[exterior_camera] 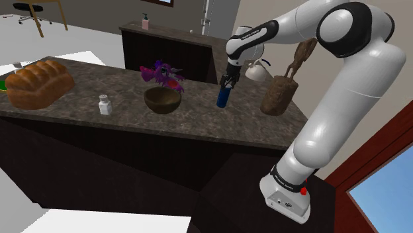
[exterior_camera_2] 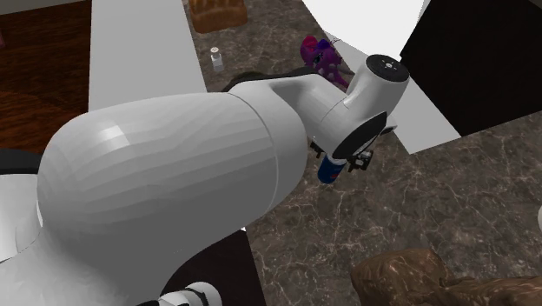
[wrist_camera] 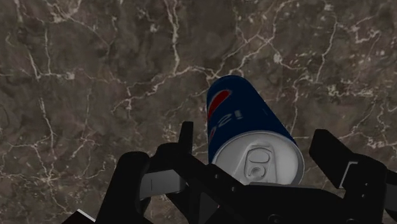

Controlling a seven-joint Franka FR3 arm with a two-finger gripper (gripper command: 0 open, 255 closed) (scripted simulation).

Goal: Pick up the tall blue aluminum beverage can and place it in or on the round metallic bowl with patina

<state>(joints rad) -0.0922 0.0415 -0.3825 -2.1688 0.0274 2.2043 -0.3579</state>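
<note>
A: State of black two-finger gripper (exterior_camera: 226, 84)?
B: Spread wide, straddling the tall blue aluminium can (wrist_camera: 245, 124), not clamped.
A: Can position?
B: Upright on dark veined stone counter (exterior_camera: 86, 76), near round brown metallic bowl (exterior_camera: 162, 100).

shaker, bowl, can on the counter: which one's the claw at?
The upright blue can: the claw is open around it, a finger on either side. The brown bowl and the white shaker stand apart, further toward the shoulder view's left.
</note>
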